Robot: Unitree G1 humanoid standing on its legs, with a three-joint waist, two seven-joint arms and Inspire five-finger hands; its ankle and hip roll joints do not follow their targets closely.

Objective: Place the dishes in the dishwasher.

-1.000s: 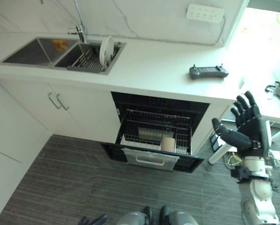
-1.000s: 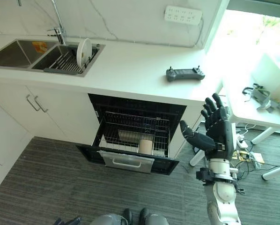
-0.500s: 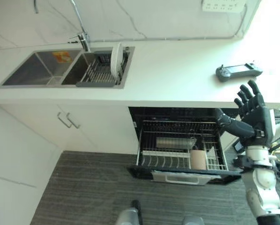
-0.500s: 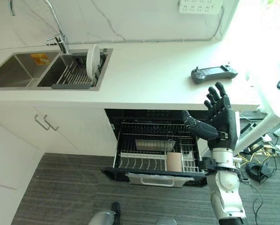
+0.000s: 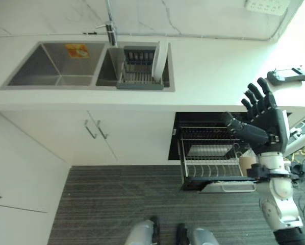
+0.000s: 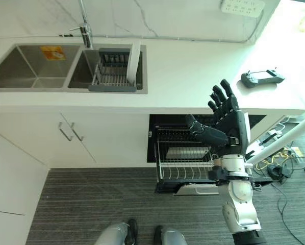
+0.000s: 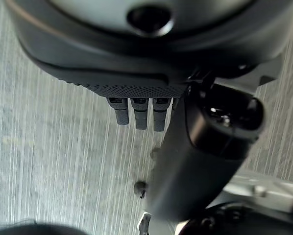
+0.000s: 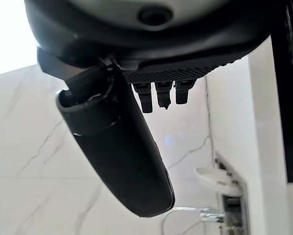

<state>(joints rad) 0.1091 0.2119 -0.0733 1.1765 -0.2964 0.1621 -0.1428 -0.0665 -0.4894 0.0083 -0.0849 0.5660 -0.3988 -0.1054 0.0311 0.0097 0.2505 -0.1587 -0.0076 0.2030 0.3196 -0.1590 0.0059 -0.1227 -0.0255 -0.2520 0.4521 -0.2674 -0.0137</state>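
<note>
A white plate (image 5: 159, 59) stands upright in the grey dish rack (image 5: 139, 76) in the right basin of the sink (image 5: 60, 66). Under the counter the dishwasher (image 6: 203, 122) is open, with its wire rack (image 6: 185, 159) pulled out. In the rack lie a pale dish (image 5: 206, 150) and a beige cup (image 5: 246, 162). My right hand (image 5: 262, 120) is raised in front of the dishwasher, open, fingers spread and empty, well right of the plate. My left hand (image 7: 185, 147) hangs low over the floor, fingers straight, holding nothing.
A dark remote controller (image 6: 263, 77) lies on the white counter (image 6: 193, 71) at the right. A faucet (image 5: 110, 30) rises behind the sink. White cabinet doors (image 5: 117, 138) stand left of the dishwasher. Grey striped floor (image 5: 117, 204) lies in front.
The whole picture has shifted: the sink now sits nearer the middle and the dishwasher further right, so the camera moved. My right hand stays raised and open.
</note>
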